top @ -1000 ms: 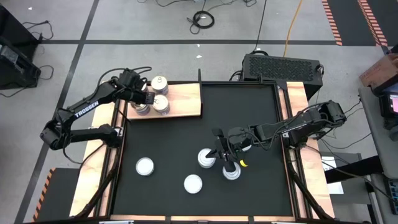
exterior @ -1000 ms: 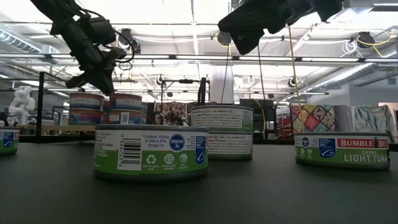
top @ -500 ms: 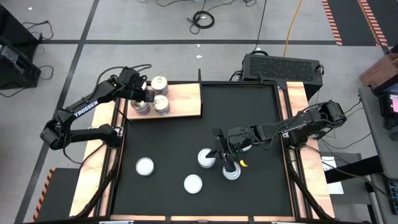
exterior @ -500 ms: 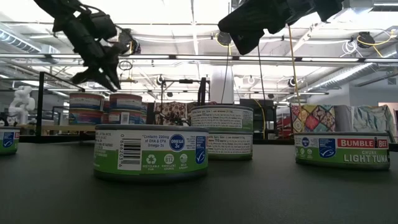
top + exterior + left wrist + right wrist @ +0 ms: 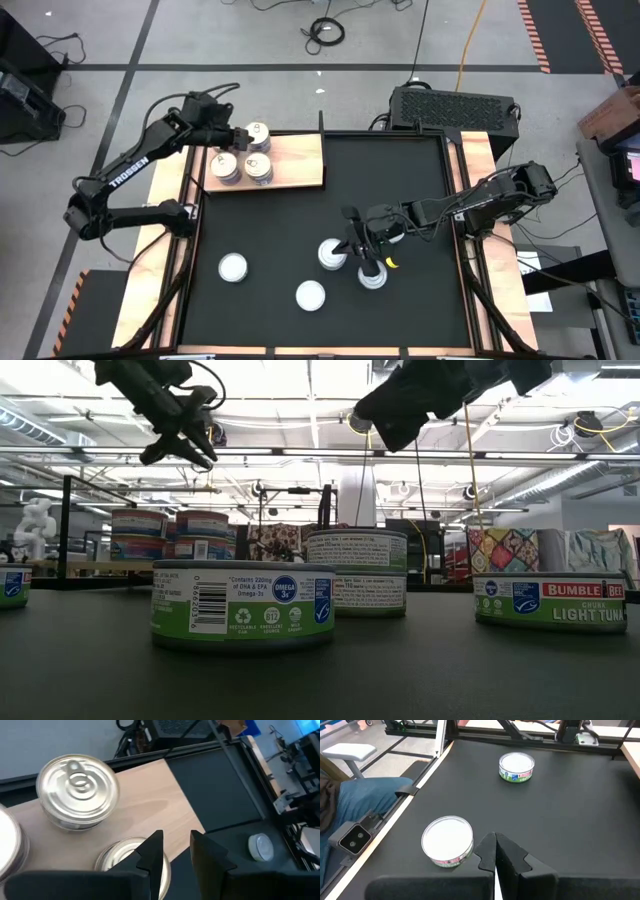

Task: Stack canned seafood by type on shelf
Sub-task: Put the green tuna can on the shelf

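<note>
Left end effector [image 5: 232, 137]: lifted off the tin stack [image 5: 226, 166] on the shelf [image 5: 296, 160], fingers apart, empty.
Right end effector [image 5: 364, 244]: closed, over table tins.
Meaning: tin placed; more remain.

A square black tabletop mat [image 5: 400, 200] carries a flat rectangular light wooden board [image 5: 295, 160] laid over its far left corner. On the board stand four groups of short round metal tins with silvery pull-tab tops [image 5: 257, 133], close together near its left end; the low view shows some as two-high stacks. Directly on the black mat lie tins with pale white tops [image 5: 233, 266] in five spots, one a two-high stack, spread across the near half, two of them just beside each other.
</note>
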Motion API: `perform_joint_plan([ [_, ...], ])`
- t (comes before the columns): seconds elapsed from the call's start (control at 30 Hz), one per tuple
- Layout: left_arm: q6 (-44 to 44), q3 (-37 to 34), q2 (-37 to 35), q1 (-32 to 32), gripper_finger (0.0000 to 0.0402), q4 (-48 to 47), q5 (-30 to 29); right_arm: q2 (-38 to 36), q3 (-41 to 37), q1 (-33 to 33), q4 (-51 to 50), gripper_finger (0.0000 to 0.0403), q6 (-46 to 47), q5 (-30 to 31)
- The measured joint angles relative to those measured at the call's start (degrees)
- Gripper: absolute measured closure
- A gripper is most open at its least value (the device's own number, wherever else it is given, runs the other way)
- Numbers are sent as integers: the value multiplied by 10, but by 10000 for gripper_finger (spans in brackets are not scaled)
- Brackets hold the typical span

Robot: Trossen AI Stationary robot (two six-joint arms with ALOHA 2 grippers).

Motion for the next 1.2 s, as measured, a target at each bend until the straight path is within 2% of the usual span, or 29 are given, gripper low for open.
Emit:
perform_joint_plan([
  [0.37,19,0,0,-32,304,18,-7,0,0,0,-8,403,0,0],
  [0.53,43,0,0,-72,304,10,-6,0,0,-1,2,403,0,0],
  [0.67,60,0,0,-130,304,-15,-12,0,0,-1,3,403,0,0],
  [1.0,54,0,0,-312,304,-27,-105,0,0,-1,4,403,-3,0],
  [1.1,27,0,0,-373,304,-39,-145,0,0,-1,4,403,1,0],
  [1.2,-1,0,0,-435,304,-40,-156,0,0,0,4,403,2,0],
])
